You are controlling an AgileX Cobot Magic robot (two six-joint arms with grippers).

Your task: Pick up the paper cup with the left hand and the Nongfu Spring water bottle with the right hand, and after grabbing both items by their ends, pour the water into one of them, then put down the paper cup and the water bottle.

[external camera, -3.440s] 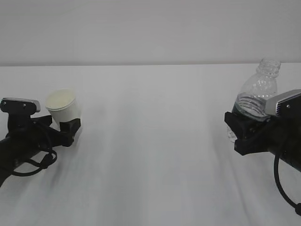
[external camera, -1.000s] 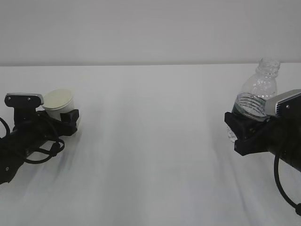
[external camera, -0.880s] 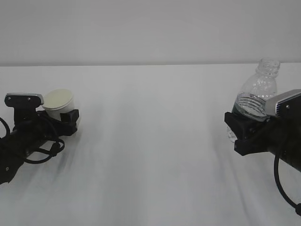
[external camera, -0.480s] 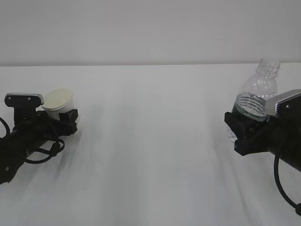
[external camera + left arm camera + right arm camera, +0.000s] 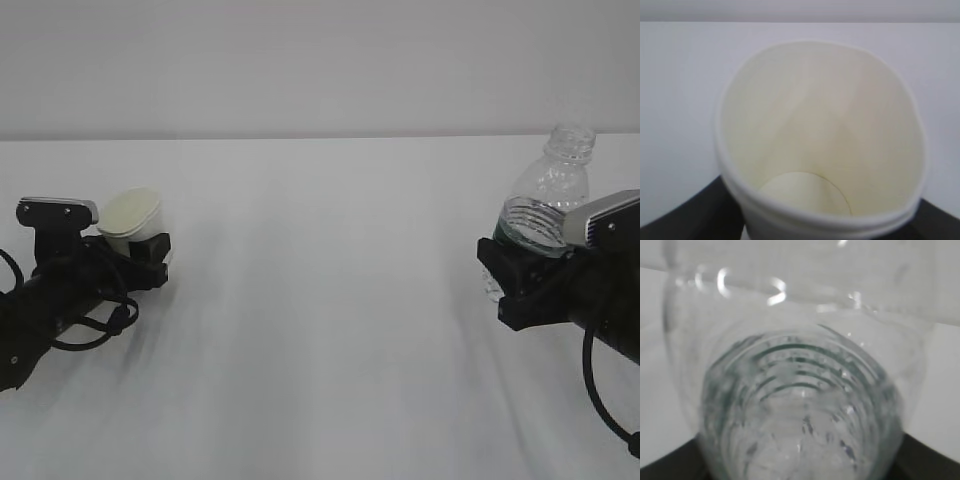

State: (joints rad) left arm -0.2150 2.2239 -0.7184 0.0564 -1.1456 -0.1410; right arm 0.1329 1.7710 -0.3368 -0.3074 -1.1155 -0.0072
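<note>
Cup first, over toward the table's [image 5: 320, 300] left edge: the paper cup [image 5: 131, 219] sits between the jaws of the left gripper [image 5: 140, 252], which comes in low from the left edge with its arm lying almost flat along the surface. The dark jaws hug the cup's lower wall on either side, and the rim looks pressed slightly out of round, so I judge them closing on it. I can't tell whether the hold is firm yet, or whether the base is on the table or just off it. The left wrist view looks straight into the cup's mouth [image 5: 820, 135]: cream inside, round bottom showing, no liquid that I can see. Its long axis tips slightly to the left, mouth up.

Well apart, near the right edge, the Nongfu Spring water bottle [image 5: 545, 205] stands nearly upright in the right gripper [image 5: 515, 280], whose jaws are clamped around its lower body at the green band, with the open neck up. The right wrist view [image 5: 800, 405] shows ribbed clear plastic filling the space between the jaws; I can't make out the water level.

What the pour hinges on, I'd say, is the wide bare stretch of table between the two mouths. Both arms must come inward and the bottle's neck must tip left over the cup.
</note>
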